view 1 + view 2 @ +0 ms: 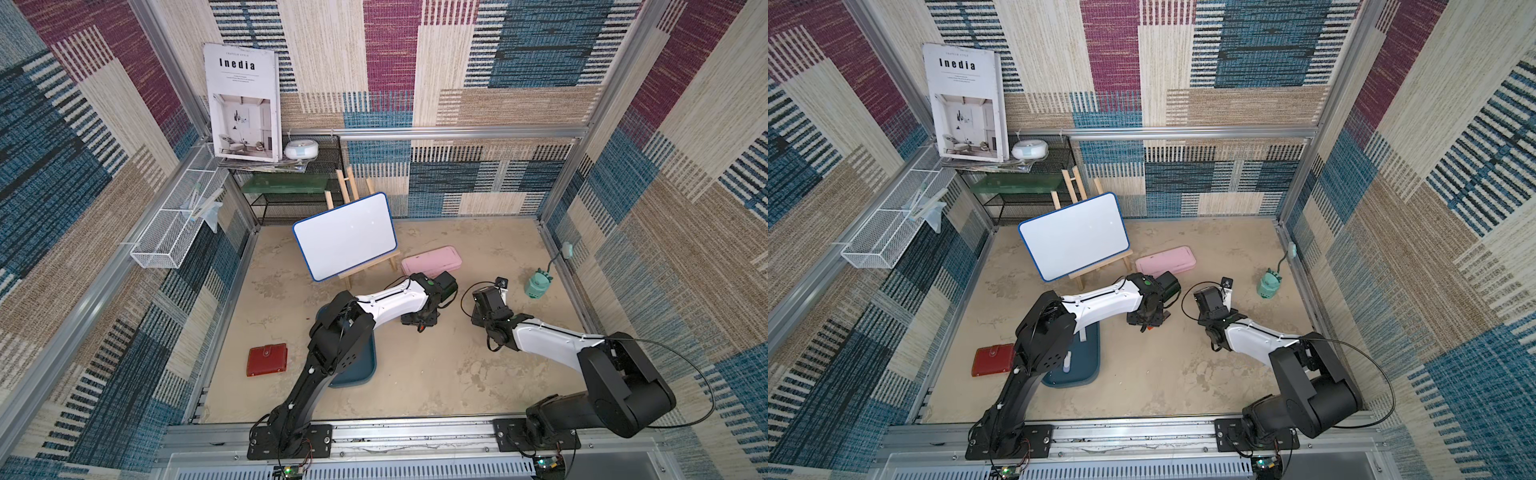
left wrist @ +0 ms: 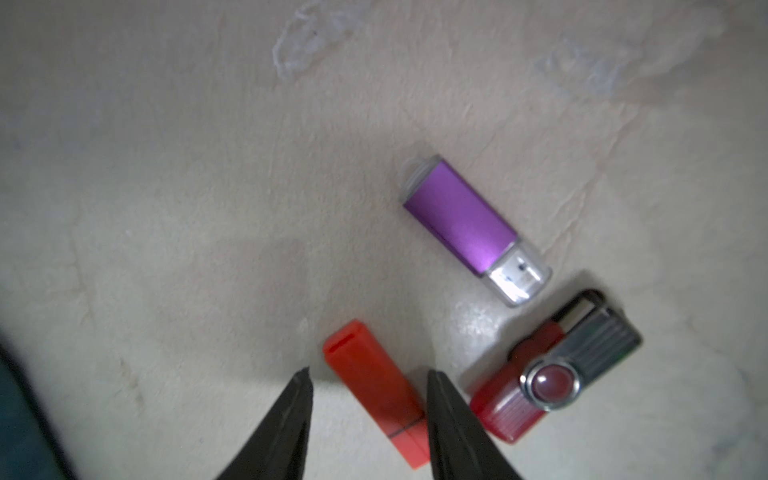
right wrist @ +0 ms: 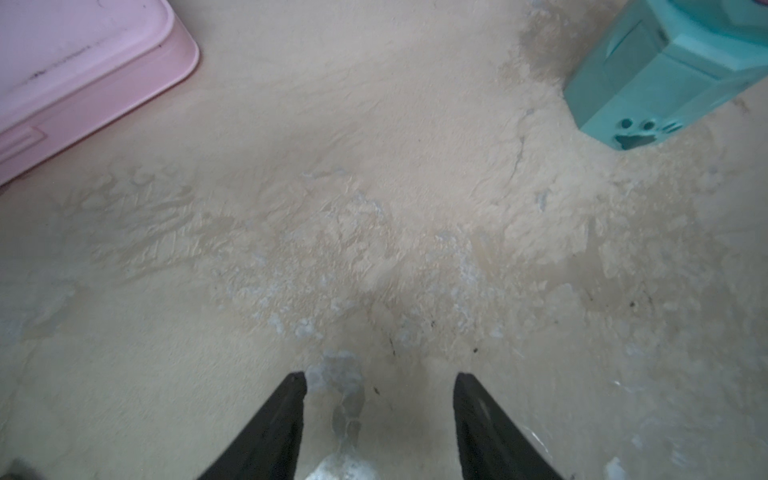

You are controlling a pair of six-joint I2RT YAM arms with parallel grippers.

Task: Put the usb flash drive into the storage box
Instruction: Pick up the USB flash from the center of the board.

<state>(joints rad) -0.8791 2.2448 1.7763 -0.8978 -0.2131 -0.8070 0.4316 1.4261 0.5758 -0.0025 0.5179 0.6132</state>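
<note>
While the left gripper (image 2: 369, 370) straddled the glossy orange flash drive (image 2: 374, 390) with jaws spread, a metallic purple drive (image 2: 461, 216) and a red swivel drive (image 2: 582, 353) lay just beside. The right gripper (image 3: 380, 374) gaped, empty.

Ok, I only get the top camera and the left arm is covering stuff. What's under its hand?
Observer: An orange flash drive lies on the table, between the fingers of the left hand.
Operator: Is it squeezing it?
Observer: Not yet. Both fingers stand apart from the drive.
Operator: Any more drives there?
Observer: Two, beside the orange one: a purple flash drive with a clear cap and a red swivel flash drive with a metal clip.
</note>
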